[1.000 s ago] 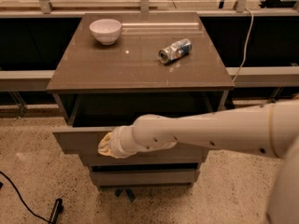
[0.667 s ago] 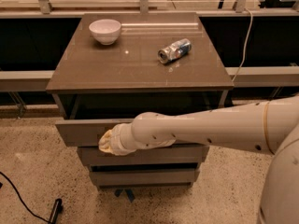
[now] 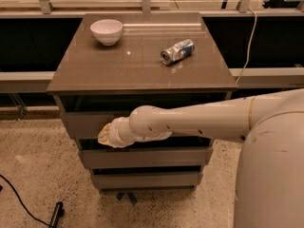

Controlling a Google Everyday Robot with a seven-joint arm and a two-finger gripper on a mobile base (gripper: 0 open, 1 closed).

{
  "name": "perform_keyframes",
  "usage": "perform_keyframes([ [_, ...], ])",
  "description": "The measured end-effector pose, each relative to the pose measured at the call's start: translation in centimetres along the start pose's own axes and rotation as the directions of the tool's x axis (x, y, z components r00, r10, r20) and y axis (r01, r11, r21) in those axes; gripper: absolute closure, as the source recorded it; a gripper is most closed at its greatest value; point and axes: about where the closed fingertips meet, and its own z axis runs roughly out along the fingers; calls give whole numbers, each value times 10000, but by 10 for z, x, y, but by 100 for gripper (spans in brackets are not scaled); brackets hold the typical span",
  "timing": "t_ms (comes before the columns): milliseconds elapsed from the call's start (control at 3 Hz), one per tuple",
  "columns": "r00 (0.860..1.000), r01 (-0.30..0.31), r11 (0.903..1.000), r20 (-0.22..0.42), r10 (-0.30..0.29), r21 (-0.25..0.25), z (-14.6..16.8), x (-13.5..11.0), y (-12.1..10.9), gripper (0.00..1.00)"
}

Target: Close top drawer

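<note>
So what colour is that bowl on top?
White bowl, seen in the camera view; the gripper is at the top drawer front.

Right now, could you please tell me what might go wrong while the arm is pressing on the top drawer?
The pincer sits low against the front of the top drawer, left of centre. Pushing off centre could skew the drawer so it jams, or the pincer could slip below the panel's lower edge. The can lies on its side on the cabinet top; a hard bump at the end might set it rolling.
</note>
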Motion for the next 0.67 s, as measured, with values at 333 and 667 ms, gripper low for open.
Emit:
perform_keyframes([
  [333, 9991, -396, 9989, 126, 393, 255, 15, 4, -35, 100],
  [667, 9991, -396, 9989, 126, 393, 255, 12, 2, -28, 100],
])
